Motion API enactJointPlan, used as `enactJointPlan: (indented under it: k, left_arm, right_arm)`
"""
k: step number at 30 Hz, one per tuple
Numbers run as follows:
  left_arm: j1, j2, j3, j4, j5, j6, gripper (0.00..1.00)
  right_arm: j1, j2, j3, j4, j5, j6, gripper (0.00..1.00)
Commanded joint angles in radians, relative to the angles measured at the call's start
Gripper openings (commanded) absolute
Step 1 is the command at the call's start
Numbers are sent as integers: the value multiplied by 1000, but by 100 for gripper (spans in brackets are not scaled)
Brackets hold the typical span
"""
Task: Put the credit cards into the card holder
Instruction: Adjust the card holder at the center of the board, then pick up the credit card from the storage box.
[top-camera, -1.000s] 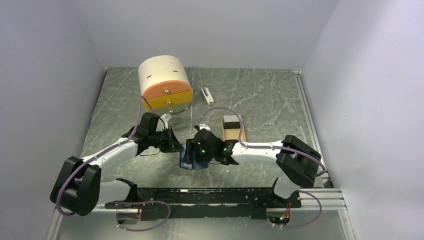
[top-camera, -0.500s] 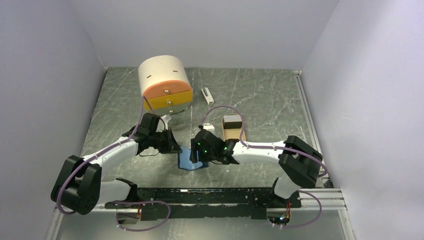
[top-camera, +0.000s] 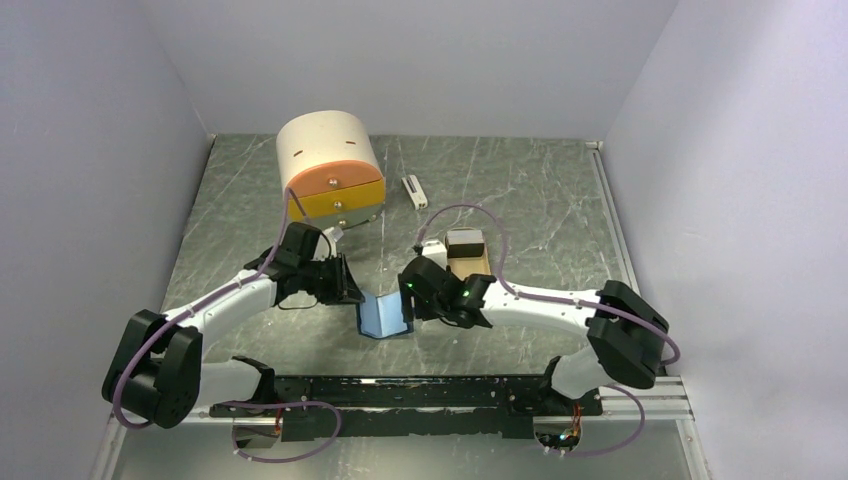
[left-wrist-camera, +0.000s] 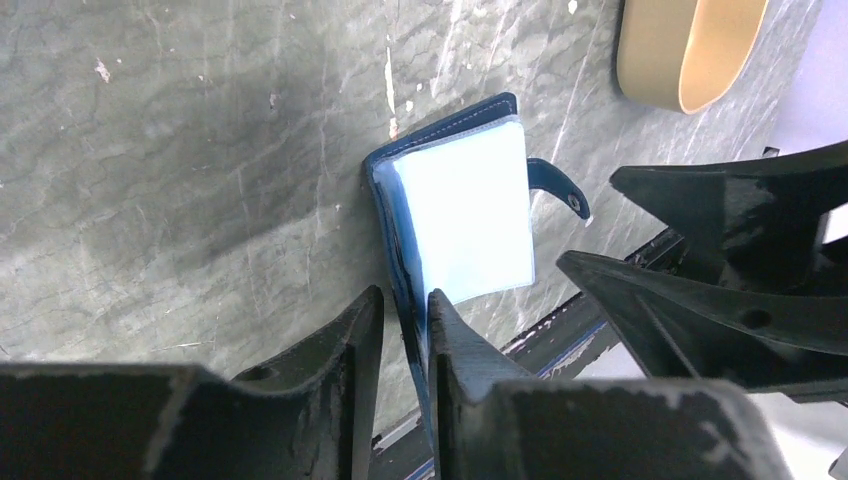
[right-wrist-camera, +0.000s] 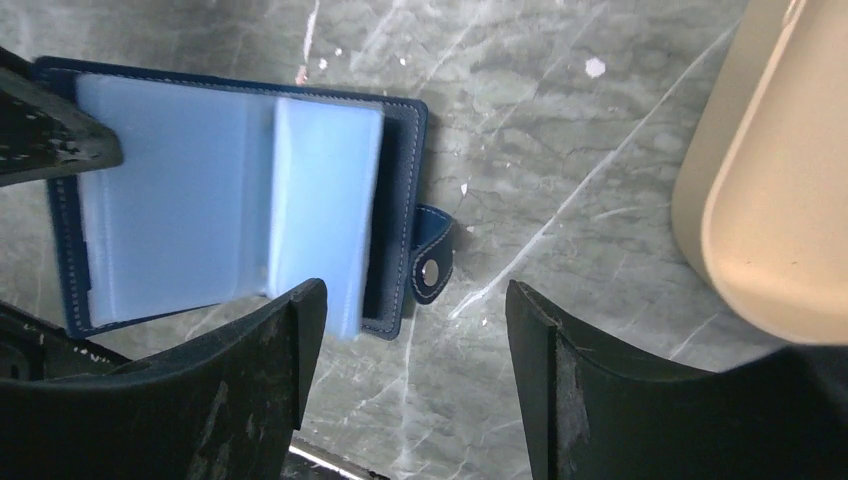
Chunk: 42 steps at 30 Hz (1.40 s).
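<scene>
Top external view: on the marbled table (top-camera: 540, 200), the left gripper (left-wrist-camera: 405, 320) stands slightly open around one cover of the card holder (top-camera: 385, 316), which lies open near a tan tin (right-wrist-camera: 770, 200). The right gripper (right-wrist-camera: 410, 300) hangs spread and empty by the snap tab (right-wrist-camera: 432, 255). The ungripped cover may slip, letting the holder flop shut.
</scene>
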Motion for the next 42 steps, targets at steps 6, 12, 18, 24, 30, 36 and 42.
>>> enactJointPlan:
  k: [6,12,18,24,30,36,42]
  left_arm:
    - [-7,13,28,-11,-10,31,21]
    - [-7,8,26,10,33,29,9]
    - [-6,8,29,15,70,15,9]
    - [-7,16,44,3,68,27,9]
    - [-7,29,30,28,82,16,9]
    - [-6,-4,-11,63,92,-10,10]
    - [-7,-11,-23,67,91,-18,9]
  right_arm:
    - [-141,-123,22,57,3,-306,69]
    - [-316,-162,20,146,-180,-775,70]
    - [-415,-64,68,110,-131,-1062,72]
    - [-485,37,155,70,-170,-1286,71]
    - [-501,103,179,75,-253,-1436,69]
    - [-501,113,88,196,-199,-1524,70]
    - [-502,145,40,334,-121,-1585,65]
